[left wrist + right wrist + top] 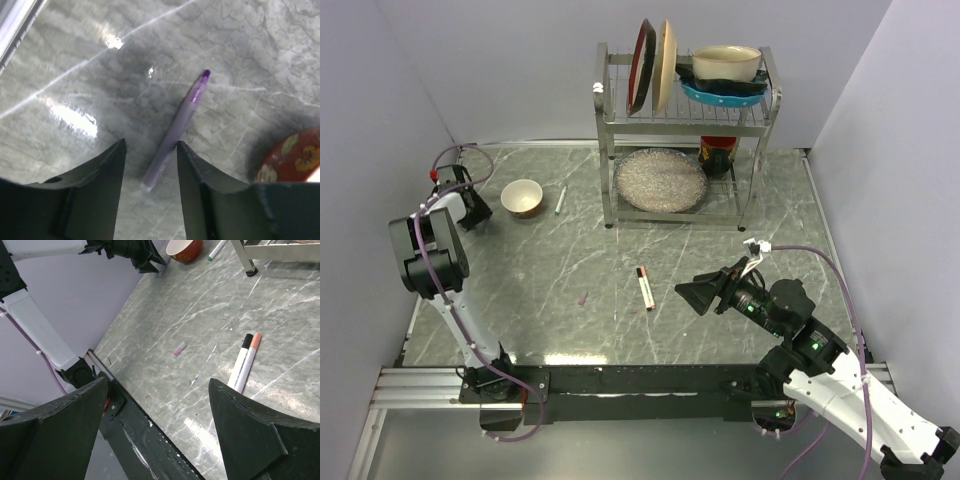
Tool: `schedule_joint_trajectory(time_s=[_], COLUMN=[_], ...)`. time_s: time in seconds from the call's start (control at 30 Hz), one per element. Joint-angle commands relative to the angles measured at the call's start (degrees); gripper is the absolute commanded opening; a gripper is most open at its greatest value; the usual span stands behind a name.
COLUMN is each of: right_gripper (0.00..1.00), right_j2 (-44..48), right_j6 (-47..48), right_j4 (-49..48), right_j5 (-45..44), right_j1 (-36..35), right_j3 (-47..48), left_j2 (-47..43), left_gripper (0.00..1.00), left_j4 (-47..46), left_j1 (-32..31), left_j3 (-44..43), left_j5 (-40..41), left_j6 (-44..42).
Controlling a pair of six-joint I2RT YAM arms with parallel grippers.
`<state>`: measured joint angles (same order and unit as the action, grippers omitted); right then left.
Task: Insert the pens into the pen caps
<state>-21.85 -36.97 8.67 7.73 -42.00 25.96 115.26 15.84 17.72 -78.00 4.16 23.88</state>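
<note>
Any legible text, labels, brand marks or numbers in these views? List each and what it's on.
None readable.
The purple-tipped pen shows no print; the two pens lying side by side are too small to tell.
The bowl carries a flower pattern, no lettering.

Open middle of the desk (pixel 550 270), crowded back and far-left corner

The dish rack (pixel 685 130) fills the back centre, its legs and the plate on its lower shelf blocking any low pass there; the left end effector (pixel 470 205) is hemmed between the left wall (pixel 380 120) and the bowl (pixel 521 197) just beside it; a purple-tipped pen (pixel 175 132) lies in the gap between its parted fingers, bare desk on either side; a green-tipped pen (pixel 560 200) lies between bowl and rack; ahead of the wide-spread right end effector (pixel 705 295), only two pens (pixel 645 287) lying side by side and a small pink tube (pixel 583 298) break the flat surface.
</note>
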Motion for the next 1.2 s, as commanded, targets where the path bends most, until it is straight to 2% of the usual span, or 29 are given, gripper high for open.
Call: schedule_joint_trajectory(time_s=[0.0, 0.2, 0.33, 0.5, 0.67, 0.8, 0.93, 1.1, 1.17], right_gripper=[0.90, 0.90, 0.90, 0.90, 0.90, 0.90, 0.90, 0.91, 0.91], right_j2=[0.31, -1.35, -1.62, -3.19, -7.41, -7.34, -6.19, -6.19, -6.72], right_j6=[0.93, 1.20, 0.50, -0.65, -0.29, -1.61, -3.54, -3.90, -4.94], right_j4=[-1.02, -1.64, -2.25, -4.89, -3.83, -4.36, -6.20, -4.10, -4.27], right_j5=[-1.13, -0.78, 0.35, 1.41, 3.61, 3.87, 3.70, 1.95, 0.98], right_j1=[-0.01, -0.10, -0.10, -0.10, -0.10, -0.10, -0.01, -0.01, -0.01], right_j3=[0.76, 1.20, 1.55, 1.29, 4.54, 4.81, 3.31, 4.28, 4.45], left_j2=[2.68, 4.97, 6.64, 8.31, 2.97, -8.70, -16.37, -28.13, -31.75], left_gripper=[0.45, 0.31, 0.22, 0.01, 0.01, 0.01, 0.01, 0.01, 0.01], left_j4=[3.75, 7.45, 10.79, 15.18, 15.98, 13.79, 14.04, 13.43, 12.47], left_j1=[-2.07, -2.51, -3.39, -4.27, -5.06, -5.15, -6.02, -10.76, -13.48], left_j3=[-4.00, -5.94, -6.21, -5.94, -0.42, 7.23, 13.90, 19.63, 22.44], left_j5=[3.21, 3.74, 8.21, 6.39, 4.46, 1.30, -1.18, -3.72, -7.76], left_j6=[-2.61, -2.43, -1.56, -0.06, 2.83, 5.73, 6.00, 5.83, 5.74])
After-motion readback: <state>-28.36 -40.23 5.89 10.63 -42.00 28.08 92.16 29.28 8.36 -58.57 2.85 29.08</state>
